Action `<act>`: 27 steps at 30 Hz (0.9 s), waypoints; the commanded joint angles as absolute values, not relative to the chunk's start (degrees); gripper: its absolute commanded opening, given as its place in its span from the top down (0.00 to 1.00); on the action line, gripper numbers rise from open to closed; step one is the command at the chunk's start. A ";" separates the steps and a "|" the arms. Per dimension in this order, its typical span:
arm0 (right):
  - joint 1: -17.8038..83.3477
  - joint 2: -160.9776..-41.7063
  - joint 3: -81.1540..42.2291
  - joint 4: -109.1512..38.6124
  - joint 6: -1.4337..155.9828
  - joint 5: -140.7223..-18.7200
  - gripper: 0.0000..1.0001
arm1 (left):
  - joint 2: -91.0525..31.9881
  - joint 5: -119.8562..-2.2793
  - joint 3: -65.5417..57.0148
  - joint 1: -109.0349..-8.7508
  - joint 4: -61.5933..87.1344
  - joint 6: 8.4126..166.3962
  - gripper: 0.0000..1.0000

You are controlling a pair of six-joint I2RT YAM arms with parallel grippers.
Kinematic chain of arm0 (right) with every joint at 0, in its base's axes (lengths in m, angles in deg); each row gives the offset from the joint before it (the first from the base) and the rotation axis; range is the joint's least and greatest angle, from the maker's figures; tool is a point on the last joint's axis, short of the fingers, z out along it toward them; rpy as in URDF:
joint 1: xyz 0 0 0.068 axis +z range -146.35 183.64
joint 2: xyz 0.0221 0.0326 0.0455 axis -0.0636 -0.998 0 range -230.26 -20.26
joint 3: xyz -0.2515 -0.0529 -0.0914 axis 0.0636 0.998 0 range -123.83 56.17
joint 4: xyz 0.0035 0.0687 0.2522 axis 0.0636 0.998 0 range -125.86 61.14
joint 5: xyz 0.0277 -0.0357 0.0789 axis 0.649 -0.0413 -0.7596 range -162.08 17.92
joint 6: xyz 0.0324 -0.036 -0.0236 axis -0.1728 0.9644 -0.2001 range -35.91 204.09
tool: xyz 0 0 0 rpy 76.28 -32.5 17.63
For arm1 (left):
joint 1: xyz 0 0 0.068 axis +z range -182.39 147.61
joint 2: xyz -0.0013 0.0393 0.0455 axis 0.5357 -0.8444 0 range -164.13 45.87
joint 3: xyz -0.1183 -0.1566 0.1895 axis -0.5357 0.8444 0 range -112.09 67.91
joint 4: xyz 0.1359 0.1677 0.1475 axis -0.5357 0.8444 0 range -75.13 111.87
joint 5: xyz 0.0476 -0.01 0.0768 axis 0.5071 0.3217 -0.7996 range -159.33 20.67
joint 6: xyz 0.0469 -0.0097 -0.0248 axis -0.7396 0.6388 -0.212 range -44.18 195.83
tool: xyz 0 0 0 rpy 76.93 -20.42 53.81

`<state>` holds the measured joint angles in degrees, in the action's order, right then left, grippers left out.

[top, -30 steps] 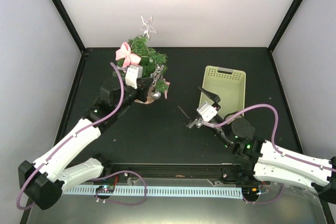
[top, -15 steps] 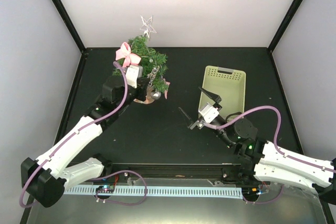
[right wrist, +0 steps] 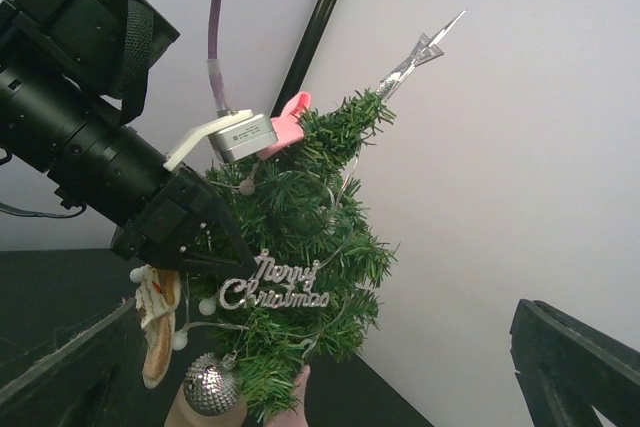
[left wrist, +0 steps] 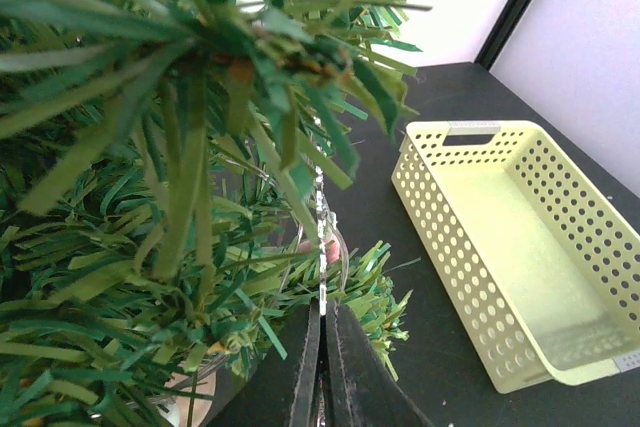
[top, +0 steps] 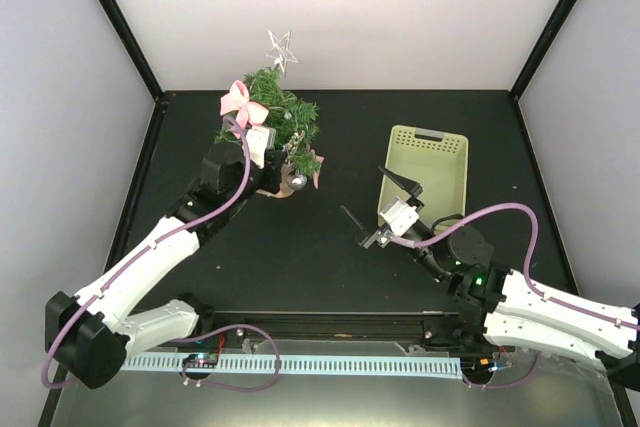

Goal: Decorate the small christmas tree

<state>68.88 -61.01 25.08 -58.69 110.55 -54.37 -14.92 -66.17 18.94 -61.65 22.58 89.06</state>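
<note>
Now | one small christmas tree (top: 285, 122) | one basket (top: 436, 169) | left gripper (left wrist: 322, 322) pinched together (load unclear) | right gripper (top: 378, 199) wide apart, empty

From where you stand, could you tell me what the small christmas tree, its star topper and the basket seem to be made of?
The small christmas tree: flat, strip-like green needles, apparently matte plastic. The star topper: silvery and glinting, probably metallised plastic or metal. The basket: pale green moulded plastic, judging by its even perforations and smooth walls.
</note>
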 commanded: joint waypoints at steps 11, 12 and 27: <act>69.05 -60.09 25.36 -58.98 110.18 -54.68 0.00 | -15.91 -67.66 17.55 -61.23 24.30 87.31 0.94; 69.05 -60.12 25.40 -59.05 110.19 -54.61 0.00 | -16.01 -67.67 17.54 -61.30 24.33 87.31 0.94; 68.99 -60.48 25.76 -59.33 110.20 -54.64 0.00 | -16.99 -67.01 16.33 -61.31 25.54 87.66 0.98</act>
